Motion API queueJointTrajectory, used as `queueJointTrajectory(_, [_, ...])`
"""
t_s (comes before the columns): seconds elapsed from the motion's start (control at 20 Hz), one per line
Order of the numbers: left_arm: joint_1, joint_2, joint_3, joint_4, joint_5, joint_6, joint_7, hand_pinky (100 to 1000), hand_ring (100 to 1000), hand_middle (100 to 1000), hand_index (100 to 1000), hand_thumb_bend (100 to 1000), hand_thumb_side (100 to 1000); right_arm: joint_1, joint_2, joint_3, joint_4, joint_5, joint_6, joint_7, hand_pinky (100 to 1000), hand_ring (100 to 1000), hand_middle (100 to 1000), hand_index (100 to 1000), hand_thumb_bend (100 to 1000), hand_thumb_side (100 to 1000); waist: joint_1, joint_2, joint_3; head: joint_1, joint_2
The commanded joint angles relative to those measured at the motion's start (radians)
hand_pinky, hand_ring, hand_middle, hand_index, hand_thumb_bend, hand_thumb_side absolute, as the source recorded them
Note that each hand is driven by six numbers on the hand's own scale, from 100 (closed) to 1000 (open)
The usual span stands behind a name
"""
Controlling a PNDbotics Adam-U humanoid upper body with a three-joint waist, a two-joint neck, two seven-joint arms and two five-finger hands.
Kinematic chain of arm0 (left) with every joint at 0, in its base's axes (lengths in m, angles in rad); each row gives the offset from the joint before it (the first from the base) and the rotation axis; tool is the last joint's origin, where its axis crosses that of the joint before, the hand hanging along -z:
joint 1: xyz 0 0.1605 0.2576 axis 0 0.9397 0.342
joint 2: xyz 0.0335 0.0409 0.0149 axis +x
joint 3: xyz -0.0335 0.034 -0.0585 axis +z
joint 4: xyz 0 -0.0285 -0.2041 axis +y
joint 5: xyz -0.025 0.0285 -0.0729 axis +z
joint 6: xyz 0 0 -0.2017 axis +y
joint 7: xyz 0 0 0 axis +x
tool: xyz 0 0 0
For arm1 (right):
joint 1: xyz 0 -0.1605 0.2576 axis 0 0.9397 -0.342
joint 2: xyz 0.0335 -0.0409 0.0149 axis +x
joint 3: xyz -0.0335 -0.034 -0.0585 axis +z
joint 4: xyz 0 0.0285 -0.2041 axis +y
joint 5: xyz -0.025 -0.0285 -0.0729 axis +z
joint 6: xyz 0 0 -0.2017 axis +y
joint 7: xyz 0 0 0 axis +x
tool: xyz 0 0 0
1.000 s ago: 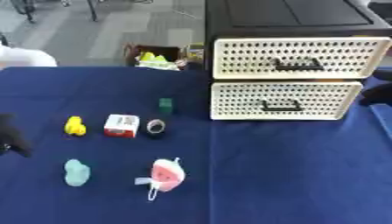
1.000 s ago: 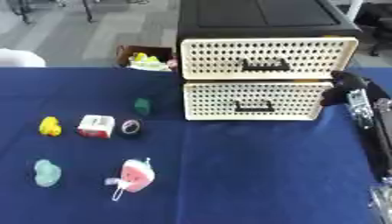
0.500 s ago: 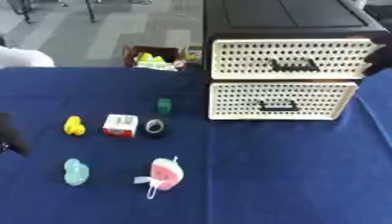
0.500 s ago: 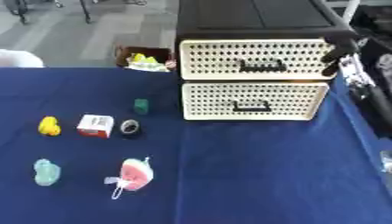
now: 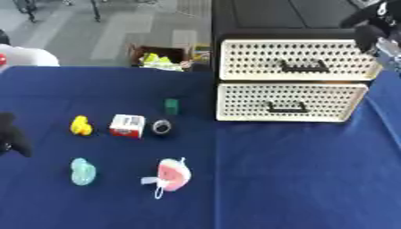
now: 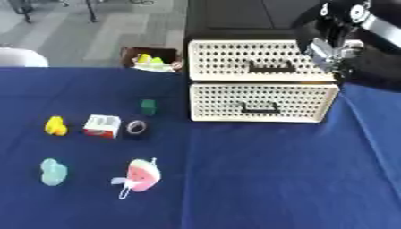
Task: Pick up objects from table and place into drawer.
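Note:
Several small things lie on the blue table (image 5: 282, 179): a yellow duck (image 5: 79, 125), a red-and-white box (image 5: 127, 125), a black tape roll (image 5: 162, 127), a green cube (image 5: 172, 105), a teal lump (image 5: 82, 171) and a pink watermelon-slice toy (image 5: 172, 173). The white perforated drawer unit (image 6: 262, 80) stands at the back; its upper drawer (image 6: 258, 66) and lower drawer (image 6: 258, 102) are both closed. My right hand (image 6: 332, 41) hovers at the upper drawer's right end, blurred. My left hand (image 5: 11, 135) shows as a dark shape at the left edge, apart from everything.
A black casing encloses the drawers. Beyond the table's far edge sits a cardboard box (image 5: 160, 57) holding yellow-green things. Something white (image 5: 23, 56) shows at the far left.
My right hand has risen from beside the lower drawer to the upper drawer's right end. The things on the table and my left hand have stayed put.

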Motion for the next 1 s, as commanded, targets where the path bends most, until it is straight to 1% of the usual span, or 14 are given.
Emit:
queueJointTrajectory(0.05, [-0.002, 0.028, -0.002, -0.02, 0.004, -0.002, -0.004, 446, 481, 495, 713, 100, 1000, -0.05, -0.073, 0.009, 0.022, -0.056, -0.014, 0.103, 419, 349, 364, 824, 100, 1000, -0.002, -0.023, 0.002, -0.002, -0.002])
queueJointTrajectory(0.1, [-0.001, 0.029, -0.002, -0.02, 0.003, -0.002, -0.005, 446, 481, 495, 713, 100, 1000, -0.066, -0.082, 0.014, 0.04, -0.075, -0.02, 0.133, 389, 322, 338, 823, 100, 1000, -0.002, -0.023, 0.001, -0.001, -0.002])
queueJointTrajectory(0.15, [-0.001, 0.029, -0.002, -0.02, 0.003, -0.001, -0.005, 446, 481, 495, 713, 100, 1000, -0.079, -0.089, 0.017, 0.057, -0.092, -0.026, 0.158, 384, 317, 333, 824, 100, 1000, -0.003, -0.023, 0.001, 0.0, -0.003])
queueJointTrajectory(0.2, [0.0, 0.03, -0.002, -0.02, 0.002, -0.001, -0.005, 446, 481, 495, 713, 100, 1000, -0.093, -0.098, 0.022, 0.075, -0.106, -0.032, 0.182, 345, 287, 306, 826, 100, 1000, -0.004, -0.023, 0.0, 0.002, -0.003])
queueJointTrajectory(0.25, [0.0, 0.032, -0.002, -0.02, 0.001, -0.001, -0.005, 446, 481, 495, 713, 100, 1000, -0.107, -0.106, 0.028, 0.094, -0.118, -0.039, 0.208, 333, 280, 300, 833, 100, 1000, -0.005, -0.023, -0.001, 0.004, -0.002])
queueJointTrajectory(0.4, [0.001, 0.035, -0.003, -0.02, 0.0, -0.001, -0.005, 446, 481, 495, 713, 100, 1000, -0.148, -0.121, 0.048, 0.161, -0.153, -0.057, 0.296, 317, 266, 287, 857, 100, 1000, -0.008, -0.024, -0.003, 0.005, -0.002])
queueJointTrajectory(0.5, [0.003, 0.037, -0.003, -0.02, -0.001, 0.0, -0.006, 446, 481, 495, 713, 100, 1000, -0.174, -0.127, 0.067, 0.212, -0.195, -0.069, 0.34, 332, 276, 296, 876, 100, 1000, -0.011, -0.025, -0.004, 0.008, -0.001])
queueJointTrajectory(0.6, [0.004, 0.04, -0.003, -0.02, -0.003, 0.001, -0.006, 446, 481, 495, 713, 100, 1000, -0.196, -0.136, 0.102, 0.271, -0.234, -0.082, 0.353, 349, 293, 312, 899, 100, 1000, -0.015, -0.025, -0.005, 0.01, 0.001])
queueJointTrajectory(0.75, [0.006, 0.044, -0.005, -0.02, -0.006, 0.003, -0.009, 446, 481, 495, 712, 100, 1000, -0.232, -0.139, 0.159, 0.353, -0.268, -0.1, 0.356, 360, 305, 324, 923, 100, 1000, -0.021, -0.026, -0.008, 0.012, 0.001])
queueJointTrajectory(1.0, [0.008, 0.051, -0.006, -0.02, -0.009, 0.004, -0.012, 446, 481, 495, 712, 100, 1000, -0.281, -0.126, 0.243, 0.458, -0.269, -0.119, 0.357, 350, 307, 326, 951, 100, 1000, -0.029, -0.026, -0.009, 0.013, -0.003])
